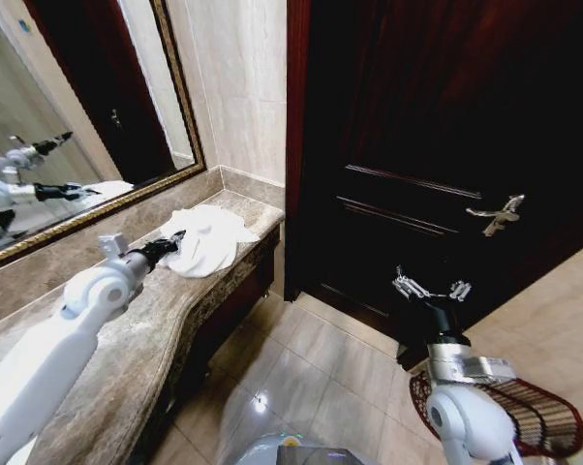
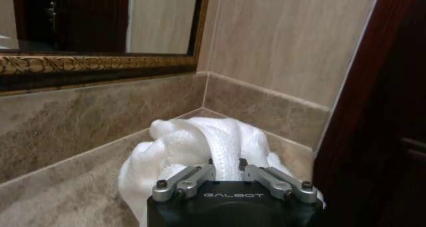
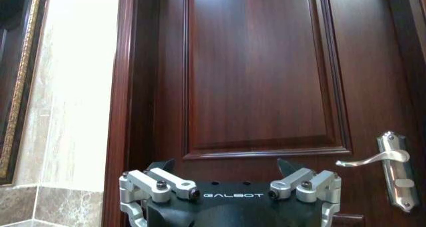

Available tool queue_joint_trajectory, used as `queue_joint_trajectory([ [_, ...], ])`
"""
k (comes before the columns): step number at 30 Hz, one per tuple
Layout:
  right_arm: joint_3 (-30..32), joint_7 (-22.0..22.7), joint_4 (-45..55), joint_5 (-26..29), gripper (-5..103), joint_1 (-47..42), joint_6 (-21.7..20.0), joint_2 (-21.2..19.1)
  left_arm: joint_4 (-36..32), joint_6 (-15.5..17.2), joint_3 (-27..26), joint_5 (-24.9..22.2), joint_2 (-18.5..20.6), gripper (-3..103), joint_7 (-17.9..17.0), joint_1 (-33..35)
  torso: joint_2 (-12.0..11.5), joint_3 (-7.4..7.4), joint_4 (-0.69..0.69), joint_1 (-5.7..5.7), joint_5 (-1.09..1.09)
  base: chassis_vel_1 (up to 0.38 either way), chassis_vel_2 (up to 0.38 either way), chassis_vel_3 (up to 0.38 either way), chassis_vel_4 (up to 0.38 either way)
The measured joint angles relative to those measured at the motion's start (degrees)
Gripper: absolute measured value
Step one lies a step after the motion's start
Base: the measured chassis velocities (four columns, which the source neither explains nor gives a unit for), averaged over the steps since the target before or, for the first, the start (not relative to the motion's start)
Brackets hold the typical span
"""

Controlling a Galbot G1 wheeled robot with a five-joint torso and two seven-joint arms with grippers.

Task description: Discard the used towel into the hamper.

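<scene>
Marble bench under a mirror carries the towel (image 1: 206, 239) at its far end by the door; the hamper (image 1: 538, 412) sits on the floor beside the idle right gripper (image 1: 431, 288), jaws wide and empty. From the left wrist, the left gripper (image 2: 225, 163) has its jaws nearly closed on a towel fold; pinching deep should stop slipping.

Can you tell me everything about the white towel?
The towel is white, soft and fluffy-looking, crumpled into a loose heap with thick rolled folds. It lies on the brown marble counter, near its far end by the wall corner, below the mirror. The left gripper is right at it, fingers close together around a fold.
</scene>
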Motion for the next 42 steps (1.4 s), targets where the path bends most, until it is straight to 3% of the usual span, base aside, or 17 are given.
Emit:
queue_joint_trajectory([
  [11,0.21,0.01,-0.52,1.58,100,2.47,-0.50,-1.70,-14.94,3.90,-8.53,-7.20,-0.31,6,-4.70,6.38,0.00,0.00,-0.01,0.00,0.02,0.000,0.000,0.000,0.000],
  [20,-0.16,-0.15,-1.38,1.75,100,3.11,-0.44,-1.41,-23.70,4.88,-13.76,-7.37,-5.43,6,-4.50,12.69,0.00,0.00,-0.01,0.00,0.01,0.000,0.000,0.000,0.000],
  [26,-0.80,-0.29,-2.11,1.94,100,4.10,-0.55,-1.38,-24.28,3.41,-18.94,-6.58,-9.84,6,-2.03,20.18,0.00,0.01,0.00,0.00,-0.01,0.000,0.000,0.000,0.000],
  [32,-1.21,-0.69,-3.47,2.29,100,4.10,-0.51,-0.88,-24.10,3.01,-20.00,-3.51,-15.89,6,0.53,25.46,0.00,0.01,-0.01,0.00,0.00,0.000,0.000,0.000,0.000],
  [33,-1.27,-0.88,-3.47,2.29,100,3.82,-0.42,-0.72,-24.03,2.54,-19.24,-0.75,-18.98,6,2.60,26.35,0.00,0.00,-0.02,0.01,0.01,0.000,0.000,0.000,0.000],
  [34,-1.27,-0.88,-3.47,2.29,100,3.82,-0.42,-0.72,-24.03,2.54,-19.24,-0.75,-18.98,6,2.60,26.35,0.00,0.00,-0.02,0.01,0.01,0.000,0.000,0.000,0.000],
  [37,-1.28,-1.05,-3.24,2.32,100,3.61,-0.24,-0.89,-23.91,0.88,-17.04,7.13,-24.27,6,7.20,28.35,0.00,0.00,0.00,0.01,0.00,0.000,0.000,0.000,0.000],
  [42,-1.09,-1.05,-3.11,2.48,100,3.68,-0.24,-1.08,-23.82,-0.40,-14.25,11.51,-27.69,6,9.61,29.26,0.00,0.00,-0.01,0.01,0.00,0.000,0.000,0.000,0.000],
])
